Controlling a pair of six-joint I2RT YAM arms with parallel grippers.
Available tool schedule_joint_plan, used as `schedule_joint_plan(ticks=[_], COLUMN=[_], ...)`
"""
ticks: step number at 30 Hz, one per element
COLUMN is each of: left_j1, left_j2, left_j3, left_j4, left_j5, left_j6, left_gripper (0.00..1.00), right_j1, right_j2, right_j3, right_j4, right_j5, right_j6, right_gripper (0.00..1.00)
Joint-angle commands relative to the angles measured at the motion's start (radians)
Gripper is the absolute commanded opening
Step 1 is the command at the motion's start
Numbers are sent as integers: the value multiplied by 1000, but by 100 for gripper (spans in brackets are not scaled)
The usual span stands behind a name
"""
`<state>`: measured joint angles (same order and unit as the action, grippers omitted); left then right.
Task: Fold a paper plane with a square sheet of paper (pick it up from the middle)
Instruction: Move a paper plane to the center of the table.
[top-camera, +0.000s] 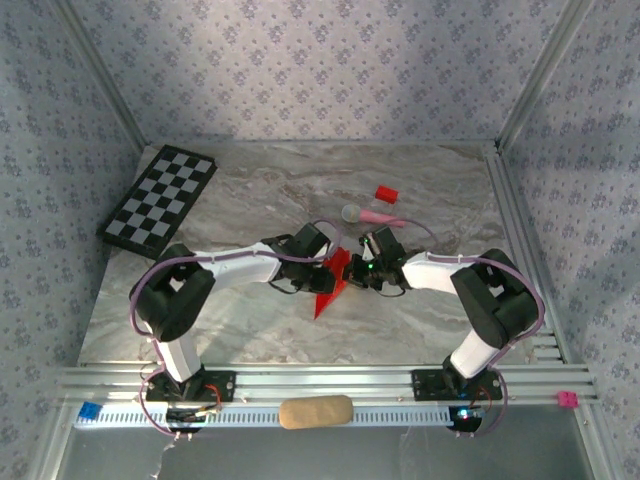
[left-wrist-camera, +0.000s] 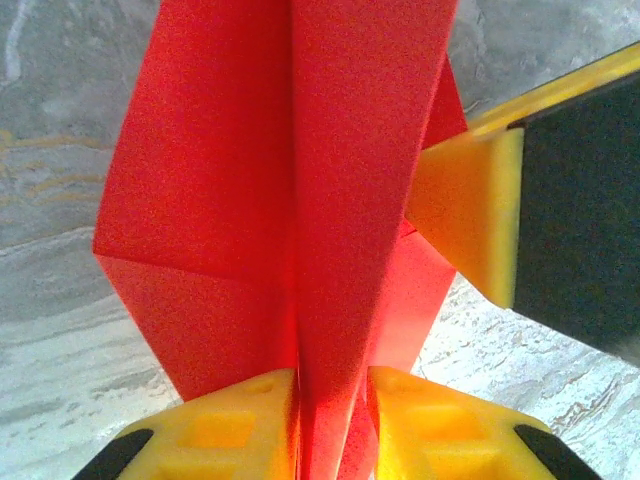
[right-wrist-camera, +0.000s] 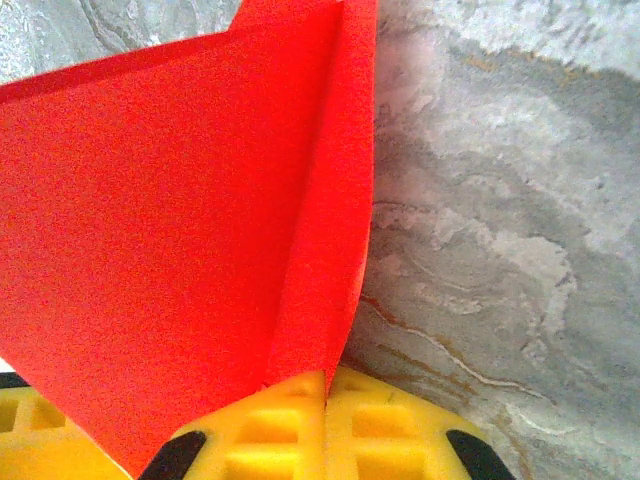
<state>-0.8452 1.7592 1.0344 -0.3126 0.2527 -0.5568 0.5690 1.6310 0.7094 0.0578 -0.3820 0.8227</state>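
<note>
1. Currently, paper plane (top-camera: 330, 280) is at the middle of the bench (top-camera: 250, 190), between both arms.
2. Right gripper (right-wrist-camera: 325, 385): jaws clamped on a fold. Left gripper (left-wrist-camera: 332, 385): jaws narrowly apart around the centre crease.
3. I judge it light, floppy, crushable; grip along the crease.

I find no writing, label, brand, number or sign that I can read; the wallpaper (top-camera: 300, 60) has a flower pattern, not letters.

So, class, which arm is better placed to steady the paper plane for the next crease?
Probably right: the right gripper is shut on the paper plane, while the left gripper has its jaws slightly apart around the centre fold.
</note>
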Motion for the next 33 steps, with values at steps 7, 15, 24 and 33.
schedule_joint_plan(ticks=[7,15,24,33], left_j1=[-28,-34,-43,-45], left_j2=[41,55,78,85], left_j3=[47,59,78,79], left_j4=[-62,-71,-84,-91], left_j5=[-53,-73,-75,-73], left_j6=[40,40,47,49], left_gripper=[25,16,17,17], right_j1=[-3,-3,-5,-5], right_j2=[2,3,4,8], right_j3=[4,4,3,1], right_j4=[-8,-7,-3,-4], right_j5=[-10,-14,-18,-19], right_j6=[-13,-18,-17,-20], right_gripper=[5,5,5,6])
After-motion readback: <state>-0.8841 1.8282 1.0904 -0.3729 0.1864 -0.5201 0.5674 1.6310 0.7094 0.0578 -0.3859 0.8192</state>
